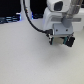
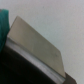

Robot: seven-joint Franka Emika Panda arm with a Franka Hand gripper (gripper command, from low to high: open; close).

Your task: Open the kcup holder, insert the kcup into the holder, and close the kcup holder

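The pale table (image 1: 25,55) fills most of the exterior view, bare and slightly mottled across its near and middle parts. Over its far edge, toward the exterior view's right, hangs the white Franka arm (image 1: 57,15), bulky and blurred, with a black cable (image 1: 32,22) curving down from the top of the picture to the wrist. Below the arm the gripper (image 1: 62,40) sits low, close to the table surface; its dark fingers are smeared together with something black and a fleck of green, so whether the claw is released or clenched cannot be told.

Along the table's far edge on the exterior view's left lies a dark, low shape (image 1: 9,20) with bluish glints, too blurred to name.

In the wrist view, the gripper shows as a black body with a pale grey rectangular block (image 2: 35,42) lying tilted across it, very near the camera. A teal-green patch (image 2: 3,22) sits just beside the block's end; whether it is the kcup cannot be told.
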